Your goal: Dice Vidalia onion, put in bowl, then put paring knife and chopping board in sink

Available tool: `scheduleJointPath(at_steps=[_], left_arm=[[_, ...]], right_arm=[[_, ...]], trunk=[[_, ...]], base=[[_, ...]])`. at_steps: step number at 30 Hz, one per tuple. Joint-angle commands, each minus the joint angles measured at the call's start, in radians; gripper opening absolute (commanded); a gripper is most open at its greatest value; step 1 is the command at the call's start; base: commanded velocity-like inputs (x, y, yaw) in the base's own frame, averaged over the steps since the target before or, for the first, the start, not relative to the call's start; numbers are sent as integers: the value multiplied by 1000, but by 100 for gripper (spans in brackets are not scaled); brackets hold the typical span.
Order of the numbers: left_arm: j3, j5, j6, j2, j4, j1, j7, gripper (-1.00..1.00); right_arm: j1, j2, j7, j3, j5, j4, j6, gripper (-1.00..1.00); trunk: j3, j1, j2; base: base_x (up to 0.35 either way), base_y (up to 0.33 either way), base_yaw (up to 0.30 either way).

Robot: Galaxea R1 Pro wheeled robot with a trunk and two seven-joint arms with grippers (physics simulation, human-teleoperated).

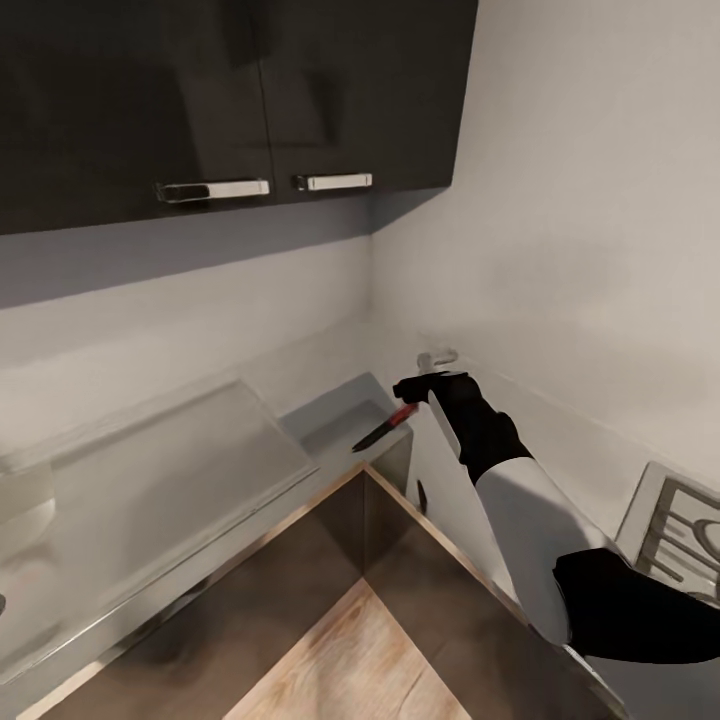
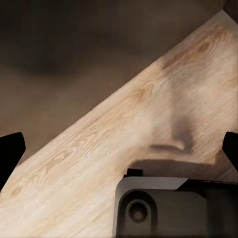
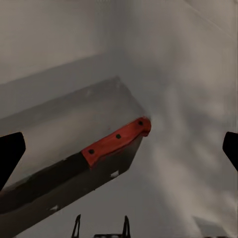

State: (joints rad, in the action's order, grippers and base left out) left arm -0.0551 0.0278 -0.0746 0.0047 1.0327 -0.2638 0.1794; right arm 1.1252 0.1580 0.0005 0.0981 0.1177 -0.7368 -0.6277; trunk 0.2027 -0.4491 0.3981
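My right gripper (image 1: 412,392) is spread wide, grasping nothing; the knife (image 1: 383,427) hangs over the sink (image 1: 335,420). It looks light, stiff, slick: grip the red handle, never the blade. Left gripper (image 2: 119,148) is spread too, empty.

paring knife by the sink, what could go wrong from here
1. The paring knife is at the near corner of the sink, and the right gripper above it is open. I can't tell whether it is resting or falling, so it may stop on the rim instead of in the basin.
2. Its tip points towards the countertop's front edge, so a nudge from the gripper could send it to the floor.
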Motion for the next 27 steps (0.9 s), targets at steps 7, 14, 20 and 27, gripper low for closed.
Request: scheduleJointPath(at_steps=[7,14,20,27], left_arm=[[-7,1,4,-13,-113,1,11,100],[-9,4,9,-21,-339,0,11,100],[-2,10,4,-25,-429,0,8,100],[0,23,1,-42,-432,0,8,100]], right_arm=[[1,-3,-2,2,11,-2,-6,100],[1,-2,-3,2,10,-2,-4,100],[-1,-13,1,2,11,-3,8,100],[-3,-50,21,2,7,-3,75,100]], trunk=[[2,-1,2],[2,-1,2],[2,-1,2],[2,-1,2]], base=[[44,0,0],[2,0,0],[0,0,0],[0,0,0]])
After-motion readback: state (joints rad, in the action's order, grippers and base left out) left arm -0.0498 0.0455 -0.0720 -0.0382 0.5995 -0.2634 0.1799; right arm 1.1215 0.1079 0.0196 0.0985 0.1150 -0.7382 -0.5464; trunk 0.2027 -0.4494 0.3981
